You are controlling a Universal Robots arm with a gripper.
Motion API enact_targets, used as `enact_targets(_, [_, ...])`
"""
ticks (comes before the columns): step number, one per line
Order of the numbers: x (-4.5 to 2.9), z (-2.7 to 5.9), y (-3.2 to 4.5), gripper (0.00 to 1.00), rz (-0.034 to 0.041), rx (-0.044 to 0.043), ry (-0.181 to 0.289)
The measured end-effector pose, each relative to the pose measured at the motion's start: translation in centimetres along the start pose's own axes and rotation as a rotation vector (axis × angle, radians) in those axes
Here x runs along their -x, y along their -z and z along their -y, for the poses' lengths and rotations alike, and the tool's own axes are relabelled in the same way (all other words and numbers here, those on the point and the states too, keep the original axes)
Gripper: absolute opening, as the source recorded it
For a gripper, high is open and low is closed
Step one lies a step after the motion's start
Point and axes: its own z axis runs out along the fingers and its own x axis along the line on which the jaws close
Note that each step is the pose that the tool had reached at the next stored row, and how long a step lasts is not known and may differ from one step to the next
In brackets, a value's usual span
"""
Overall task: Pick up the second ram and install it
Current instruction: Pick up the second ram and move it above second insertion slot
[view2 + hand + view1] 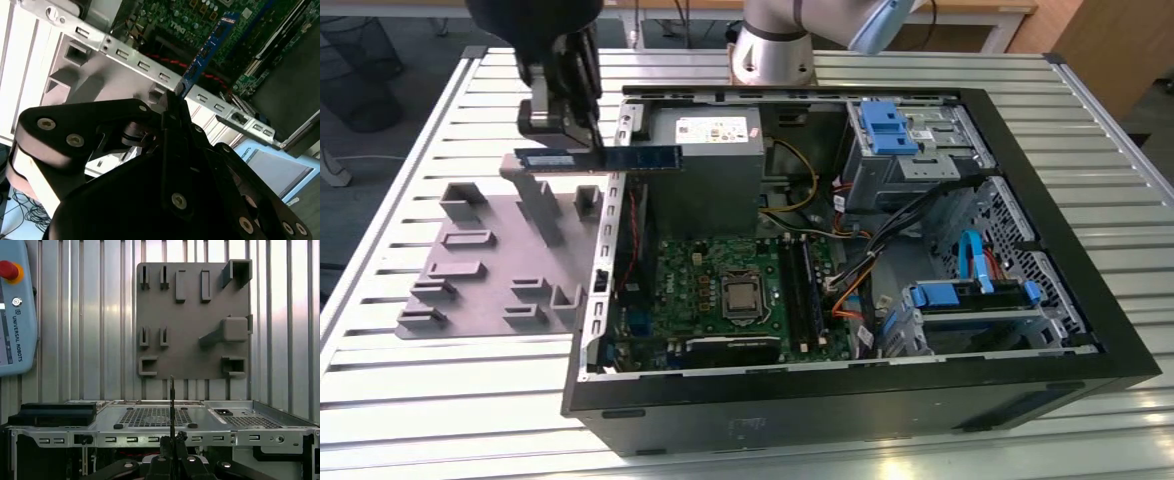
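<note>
Item: second ram (647, 157), a thin, flat, narrow board, dark blue-green with black chips. It is held level in the air above the computer case (1067, 300) wall that faces the grey tray (467, 290). Holder: black gripper (580, 148), both fingers pressed flat against the stick's faces near its middle, one end reaching toward the grey power supply (707, 135). In the second wrist view the stick (210, 45) runs out from the gripper (172, 100) over a bright steel rail (135, 62) punched with rectangular slots, and its other end is covered by the black linkage. In the first wrist view it shows edge-on as a dark line (171, 400) rising from the gripper (172, 442). Case: black, lying open on a ribbed aluminium bench (427, 400) beside the tray, toward the exterior view's right. Inside are a green motherboard (687, 290) with a silver square processor (743, 295), blue plastic drive carriers (894, 125) and loose cables, with the memory slots easy to make out. Tray: matt grey plastic with upright blocks and slotted holders. The first wrist view adds a pale blue pendant (17, 335) with a red button (7, 270), cut off at the frame edge.
</note>
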Motion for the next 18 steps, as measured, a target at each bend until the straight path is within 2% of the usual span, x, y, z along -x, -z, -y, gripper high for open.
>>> enact_targets(18, [0.17,8.20,-0.30,0.14,0.0001,-0.0001,0.000])
